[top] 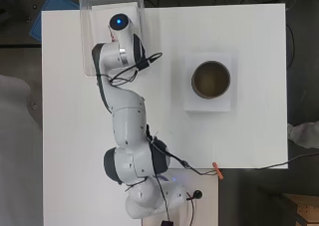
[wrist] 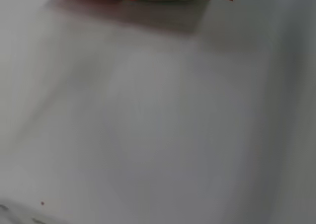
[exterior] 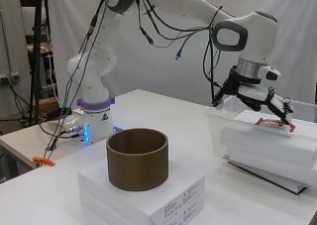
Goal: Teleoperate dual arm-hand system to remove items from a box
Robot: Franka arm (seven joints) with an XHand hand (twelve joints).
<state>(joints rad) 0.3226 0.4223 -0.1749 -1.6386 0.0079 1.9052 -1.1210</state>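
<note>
Side view shows the hand (exterior: 257,93) low in the clear box (exterior: 297,150), dark fingers (exterior: 277,107) spread over a red packet (exterior: 275,124) lying inside; whether they actually pinch it I cannot tell. This looks like the grasping step; next comes closing on the packet and lifting it clear of the box walls.

Red packet (exterior: 274,123) in clear box (exterior: 218,128)

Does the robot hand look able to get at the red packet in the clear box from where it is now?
Probably yes. The robot hand is already over the open-topped clear box, its fingers just above the red packet, with nothing visible between them.
</note>
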